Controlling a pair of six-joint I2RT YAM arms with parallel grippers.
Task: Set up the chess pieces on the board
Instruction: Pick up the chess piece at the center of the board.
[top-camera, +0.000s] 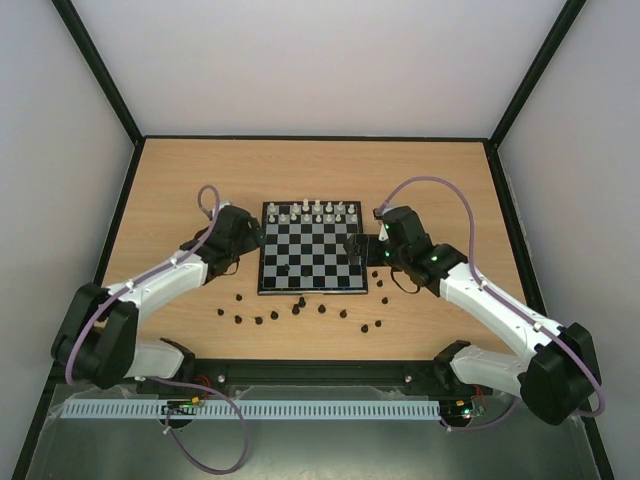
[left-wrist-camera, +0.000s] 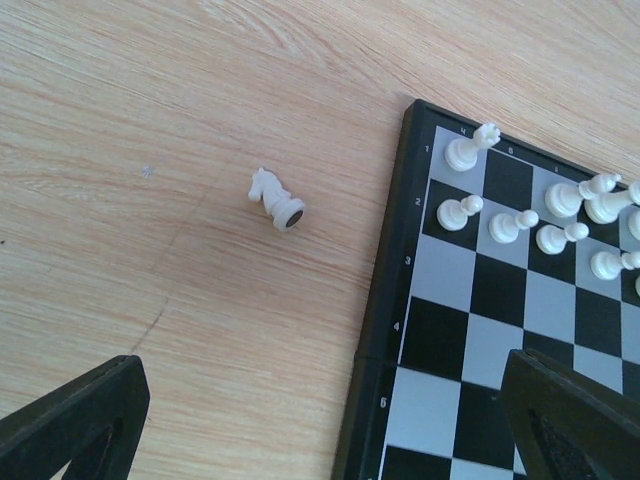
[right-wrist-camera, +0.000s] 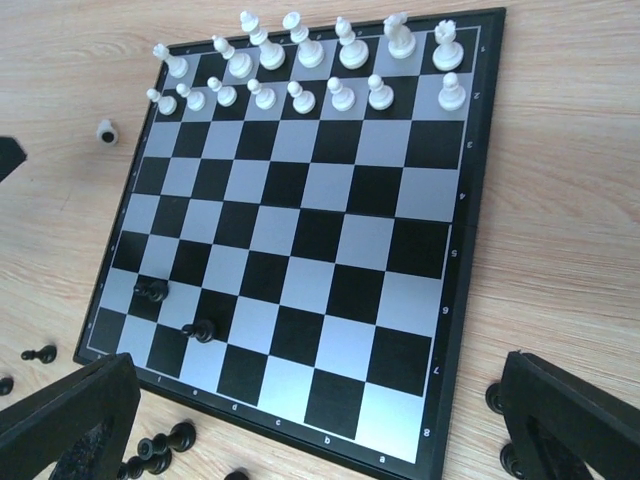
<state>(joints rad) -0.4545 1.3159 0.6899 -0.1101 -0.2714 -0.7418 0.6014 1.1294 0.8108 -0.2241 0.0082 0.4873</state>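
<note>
The board (top-camera: 313, 250) lies mid-table. White pieces (top-camera: 318, 211) stand in its two far rows. Loose black pieces (top-camera: 300, 310) lie scattered on the table in front of it. In the right wrist view two black pieces (right-wrist-camera: 152, 290) stand on the board (right-wrist-camera: 330, 230) near its near-left corner. In the left wrist view a white knight (left-wrist-camera: 277, 197) lies on its side on the wood, left of the board (left-wrist-camera: 385, 330). My left gripper (left-wrist-camera: 320, 430) is open and empty over the board's left edge. My right gripper (right-wrist-camera: 320, 420) is open and empty over the board's right part.
The wooden table (top-camera: 170, 200) is ringed by a black frame and pale walls. In the right wrist view, black pieces lie off the board's near-left corner (right-wrist-camera: 160, 445) and by the right finger (right-wrist-camera: 495, 397). A white piece (right-wrist-camera: 106, 131) lies off the board's left side.
</note>
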